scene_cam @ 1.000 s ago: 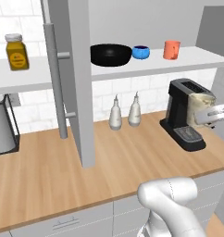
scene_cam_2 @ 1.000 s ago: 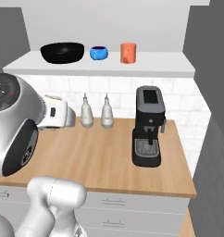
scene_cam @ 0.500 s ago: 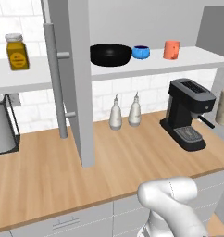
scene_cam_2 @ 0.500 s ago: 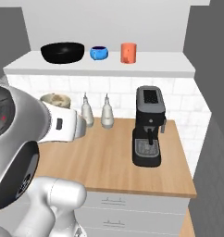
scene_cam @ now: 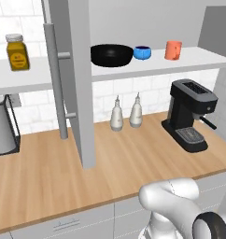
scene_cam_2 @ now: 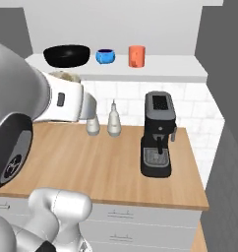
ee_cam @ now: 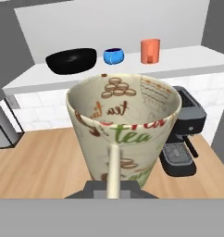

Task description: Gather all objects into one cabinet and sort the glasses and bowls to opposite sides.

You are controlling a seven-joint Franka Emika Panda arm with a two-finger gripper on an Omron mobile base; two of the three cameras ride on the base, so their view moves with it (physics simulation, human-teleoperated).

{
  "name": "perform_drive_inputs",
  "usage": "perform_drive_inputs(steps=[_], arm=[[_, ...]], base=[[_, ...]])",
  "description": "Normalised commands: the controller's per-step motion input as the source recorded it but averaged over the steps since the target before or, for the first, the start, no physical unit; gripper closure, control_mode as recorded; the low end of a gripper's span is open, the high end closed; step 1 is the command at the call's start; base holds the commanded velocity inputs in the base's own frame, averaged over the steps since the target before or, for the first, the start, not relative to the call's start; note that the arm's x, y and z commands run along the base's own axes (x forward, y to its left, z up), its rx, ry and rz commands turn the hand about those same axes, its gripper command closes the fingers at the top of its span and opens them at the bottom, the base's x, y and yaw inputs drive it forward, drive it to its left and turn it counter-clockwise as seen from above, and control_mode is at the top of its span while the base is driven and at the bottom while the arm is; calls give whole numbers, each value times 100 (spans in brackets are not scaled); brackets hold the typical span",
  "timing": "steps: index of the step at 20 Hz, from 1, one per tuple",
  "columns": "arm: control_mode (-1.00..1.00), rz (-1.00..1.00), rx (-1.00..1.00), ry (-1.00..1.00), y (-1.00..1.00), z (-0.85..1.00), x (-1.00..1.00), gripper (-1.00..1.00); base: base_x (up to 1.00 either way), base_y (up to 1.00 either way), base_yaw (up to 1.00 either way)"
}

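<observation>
The beige cup [ee_cam: 123, 129] is sitting clasped in the gripper [ee_cam: 113, 187], above the wooden counter [scene_cam: 129, 163]. Beyond it, on the white cabinet shelf [ee_cam: 188, 58], three things are standing: one black bowl [ee_cam: 71, 60], one blue bowl [ee_cam: 114, 56], one orange cup [ee_cam: 150, 50].

A black coffee machine [scene_cam: 188, 113] stands on the wooden counter [scene_cam: 49, 172], two white spouted bottles [scene_cam: 126, 112] beside it; a yellow jar [scene_cam: 17, 52] sits on the left shelf.

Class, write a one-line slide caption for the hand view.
Beige patterned cup held up close, facing the shelf with black bowl, blue bowl and orange cup.
</observation>
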Motion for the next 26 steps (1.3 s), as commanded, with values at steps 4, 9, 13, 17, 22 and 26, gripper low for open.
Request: perform_drive_inputs(steps=[4,9,13,17,22,26], arm=[[-100,-11,-1,0,0,25,6,100],[-100,-12,-9,-5,0,0,28,100],[-100,-10,-5,-5,0,0,38,100],[-100,-2,0,-1,8,0,32,100],[-100,0,0,0,8,0,33,100],[-100,0,0,0,12,-1,40,100]], base=[[0,0,0],[0,0,0],[0,0,0],[0,0,0],[0,0,0],[0,0,0]])
